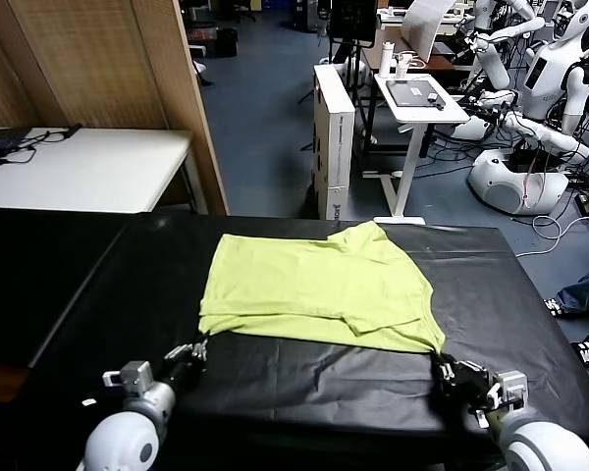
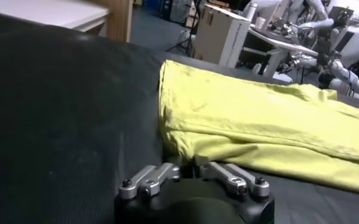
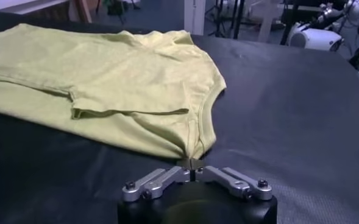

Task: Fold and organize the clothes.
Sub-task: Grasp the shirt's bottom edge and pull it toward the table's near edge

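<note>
The fingers of the left gripper are closing on the near left corner of the T-shirt. The fingers of the right gripper are pinched together on its near right corner. The shirt is spread in the middle of the black table, already folded over once. It looks soft, light and floppy, so it is likely to sag and wrinkle when lifted. It is best held by these two corners, with the near edge kept tight between them.

White rounded forearms, black wrists, silver screwed linkages.
</note>
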{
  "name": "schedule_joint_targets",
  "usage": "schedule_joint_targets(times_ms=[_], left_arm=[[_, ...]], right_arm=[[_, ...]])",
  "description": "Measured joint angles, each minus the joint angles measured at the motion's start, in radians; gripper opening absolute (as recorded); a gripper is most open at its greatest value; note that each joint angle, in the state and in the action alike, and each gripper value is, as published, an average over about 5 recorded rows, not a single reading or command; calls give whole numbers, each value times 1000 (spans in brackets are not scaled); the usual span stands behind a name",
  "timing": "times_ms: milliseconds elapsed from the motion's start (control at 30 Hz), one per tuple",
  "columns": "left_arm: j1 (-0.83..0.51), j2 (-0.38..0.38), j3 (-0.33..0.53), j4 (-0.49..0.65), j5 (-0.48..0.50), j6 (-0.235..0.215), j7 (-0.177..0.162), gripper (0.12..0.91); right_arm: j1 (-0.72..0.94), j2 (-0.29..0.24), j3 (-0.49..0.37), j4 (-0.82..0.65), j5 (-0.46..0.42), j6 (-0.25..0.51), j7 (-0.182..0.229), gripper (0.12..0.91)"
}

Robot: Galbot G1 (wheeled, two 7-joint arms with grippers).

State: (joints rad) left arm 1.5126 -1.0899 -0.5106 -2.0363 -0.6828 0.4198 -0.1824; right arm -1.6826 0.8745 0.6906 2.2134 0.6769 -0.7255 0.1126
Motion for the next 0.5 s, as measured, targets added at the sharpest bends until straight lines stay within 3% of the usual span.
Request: schedule_joint_targets(times_ms=[200, 500], left_arm=[[118, 56, -46, -88, 4, 8, -4, 152], [276, 97, -119, -179, -1, 13, -2, 152]], right_arm=[[-84, -31, 33, 89, 7, -11, 7, 139], [-173, -29, 36, 143, -14, -11, 26, 139]])
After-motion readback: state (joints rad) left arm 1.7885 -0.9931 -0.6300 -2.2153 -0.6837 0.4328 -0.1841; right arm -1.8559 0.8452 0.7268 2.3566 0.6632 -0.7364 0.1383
